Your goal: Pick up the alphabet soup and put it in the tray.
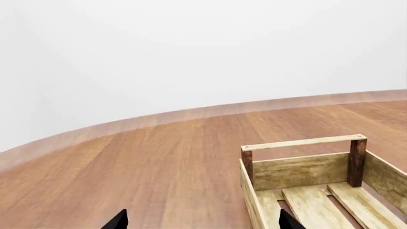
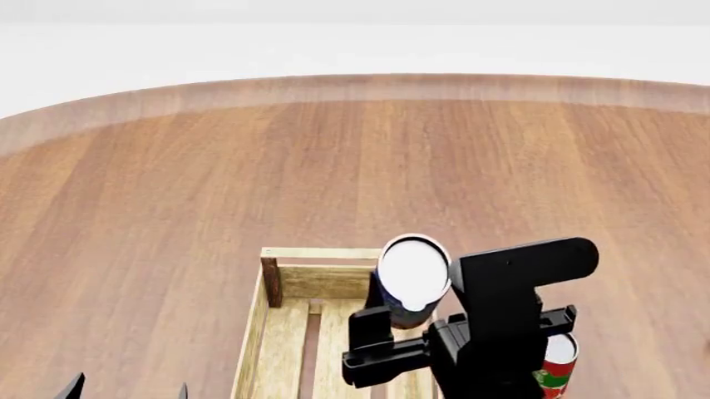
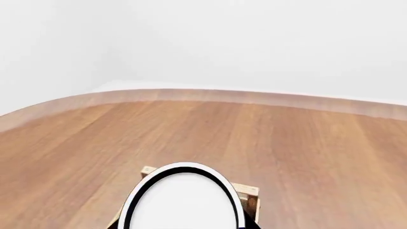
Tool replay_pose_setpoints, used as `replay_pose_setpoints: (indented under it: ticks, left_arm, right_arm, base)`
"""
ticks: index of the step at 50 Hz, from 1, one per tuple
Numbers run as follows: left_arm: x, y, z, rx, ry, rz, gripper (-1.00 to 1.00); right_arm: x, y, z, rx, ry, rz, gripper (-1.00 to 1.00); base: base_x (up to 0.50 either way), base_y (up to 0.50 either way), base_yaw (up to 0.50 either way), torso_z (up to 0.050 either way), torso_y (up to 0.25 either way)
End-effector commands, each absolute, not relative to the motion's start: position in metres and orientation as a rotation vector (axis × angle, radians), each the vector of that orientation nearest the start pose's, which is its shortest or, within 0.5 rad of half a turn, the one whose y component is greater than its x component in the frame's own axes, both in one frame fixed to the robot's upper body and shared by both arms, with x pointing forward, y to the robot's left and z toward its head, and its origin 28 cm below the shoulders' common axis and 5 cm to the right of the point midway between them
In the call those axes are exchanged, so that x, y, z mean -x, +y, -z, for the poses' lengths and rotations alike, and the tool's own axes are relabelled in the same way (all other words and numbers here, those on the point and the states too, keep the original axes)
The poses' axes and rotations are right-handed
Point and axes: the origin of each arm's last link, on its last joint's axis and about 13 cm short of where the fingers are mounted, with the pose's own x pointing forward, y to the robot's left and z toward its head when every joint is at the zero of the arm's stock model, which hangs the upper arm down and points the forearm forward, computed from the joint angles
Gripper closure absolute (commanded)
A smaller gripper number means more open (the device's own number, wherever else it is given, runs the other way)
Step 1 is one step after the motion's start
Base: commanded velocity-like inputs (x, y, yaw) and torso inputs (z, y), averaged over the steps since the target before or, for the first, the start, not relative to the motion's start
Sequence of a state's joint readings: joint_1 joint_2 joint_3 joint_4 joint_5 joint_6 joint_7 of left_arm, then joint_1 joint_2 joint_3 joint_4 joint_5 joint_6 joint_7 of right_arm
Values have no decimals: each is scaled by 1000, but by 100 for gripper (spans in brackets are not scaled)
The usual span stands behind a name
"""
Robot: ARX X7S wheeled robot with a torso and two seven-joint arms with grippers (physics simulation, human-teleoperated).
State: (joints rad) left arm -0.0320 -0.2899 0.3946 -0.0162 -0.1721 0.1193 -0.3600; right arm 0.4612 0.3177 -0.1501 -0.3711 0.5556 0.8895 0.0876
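The alphabet soup can [image 2: 414, 273], with a pale lid and a dark blue side, hangs upright over the far end of the tray [image 2: 322, 253], a light-wood slatted crate with darker corner posts. My right gripper [image 2: 397, 331] is shut on the can. In the right wrist view the can's lid [image 3: 181, 202] fills the lower middle and hides the jaws; a tray corner [image 3: 249, 192] shows behind it. My left gripper [image 1: 202, 222] is open and empty, near the tray's [image 1: 305, 169] left side; its tips also show in the head view [image 2: 128, 389].
A red-and-green labelled can [image 2: 551, 366] stands on the round wooden table [image 2: 166, 208] just right of the tray, partly behind my right arm [image 2: 510, 307]. The table's curved far edge [image 2: 355, 87] runs across the back.
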Motion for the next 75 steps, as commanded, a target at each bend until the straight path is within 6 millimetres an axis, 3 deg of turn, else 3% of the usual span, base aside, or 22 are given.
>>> replay_pose_setpoints:
  ticks: [1, 9, 18, 48, 75]
  left_arm:
    - [-204, 200, -11, -93, -61, 26, -100]
    - [-204, 200, -11, -93, -61, 26, -100]
    - [-203, 200, -11, -91, -61, 28, -100]
    - [-204, 200, -11, -95, -66, 30, -100]
    - [-203, 200, -11, -100, -67, 30, -100]
  right_arm:
    - [-268, -107, -145, -6, 130, -320, 100]
    - [-268, -107, -145, -6, 130, -320, 100]
    - [-288, -100, -127, 7, 180, -332, 100]
    - [-317, -76, -111, 22, 232, -443, 100]
    - [-349, -65, -80, 9, 321, -486, 100]
  base:
    - [0, 0, 0, 0, 0]
    - [0, 0, 0, 0, 1]
    - [0, 0, 0, 2, 0]
    - [0, 0, 0, 0, 1]
    - [0, 0, 0, 0, 1]
